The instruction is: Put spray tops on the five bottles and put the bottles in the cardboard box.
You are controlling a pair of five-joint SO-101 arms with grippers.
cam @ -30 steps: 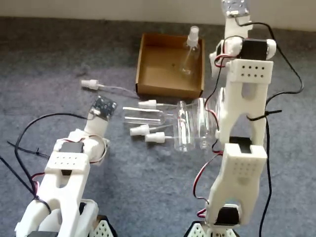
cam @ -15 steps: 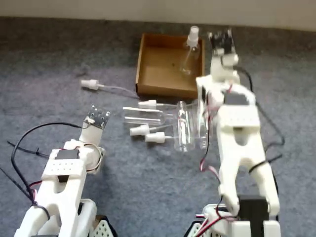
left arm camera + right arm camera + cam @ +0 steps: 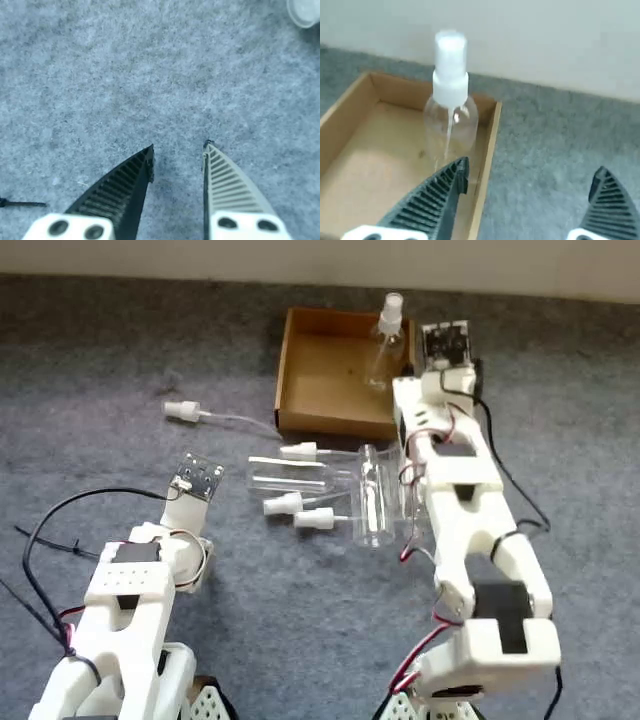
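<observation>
A capped clear bottle [image 3: 384,345] [image 3: 451,115] stands in the right back corner of the cardboard box [image 3: 300,390] [image 3: 487,145]. My right gripper [image 3: 532,172] is open, just right of the box, with the box's right wall between its fingers and nothing held. Clear bottles [image 3: 372,497] [image 3: 290,473] lie uncapped on the carpet in front of the box. Loose spray tops [image 3: 300,451] [image 3: 283,504] [image 3: 315,519] lie among them, and another [image 3: 183,410] lies farther left. My left gripper [image 3: 178,150] is open over bare carpet, left of the bottles.
Grey carpet covers the whole work area. A white round object [image 3: 305,10] shows at the edge of the left wrist view. The right arm [image 3: 460,490] lies over the rightmost bottle. A pale wall runs behind the box.
The right arm has come down and drawn back from beyond the box to its right wall. The left arm shifted slightly back towards its base.
</observation>
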